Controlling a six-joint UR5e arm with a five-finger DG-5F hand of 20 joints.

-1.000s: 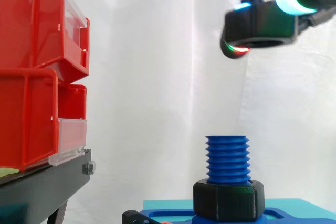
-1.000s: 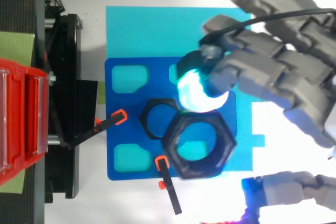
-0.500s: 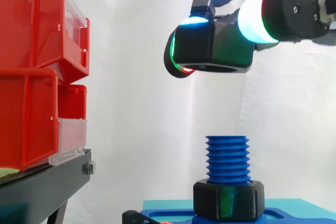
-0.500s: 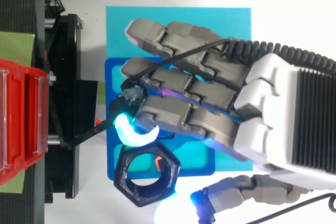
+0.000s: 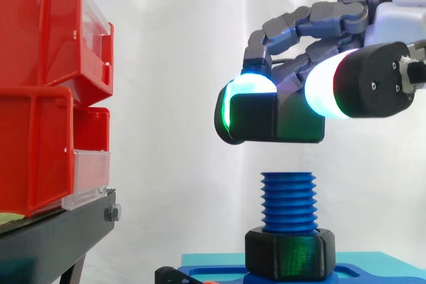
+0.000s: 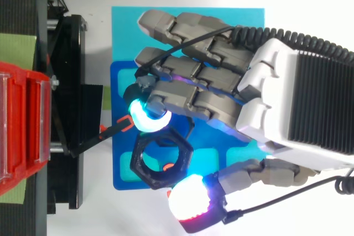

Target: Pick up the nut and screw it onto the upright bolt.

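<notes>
A black hexagonal nut [image 5: 276, 118] [image 6: 161, 158] hangs level in the air, pinched between the glowing pads of my hand [image 5: 373, 38] [image 6: 293, 103]. A cyan-lit fingertip [image 6: 145, 119] presses its far side and a red-lit thumb pad [image 6: 191, 205] its near side. In the side view the nut sits a short gap above the blue threaded bolt [image 5: 287, 201], which stands upright in a black hex collar [image 5: 289, 252] on the blue baseplate [image 6: 120, 178]. From above, the nut lies toward the plate's front left and the hand covers the bolt.
Red bins [image 5: 46, 91] on a black stand [image 5: 53, 237] rise at the left, close to the plate. A cyan sheet [image 6: 166, 31] lies under the baseplate. Small black clamps with orange tips [image 6: 119, 125] sit at the plate's left edge.
The hand has come in from the upper right and lowered the nut, now level and just above the bolt's top. The thumb pad has stayed against the nut.
</notes>
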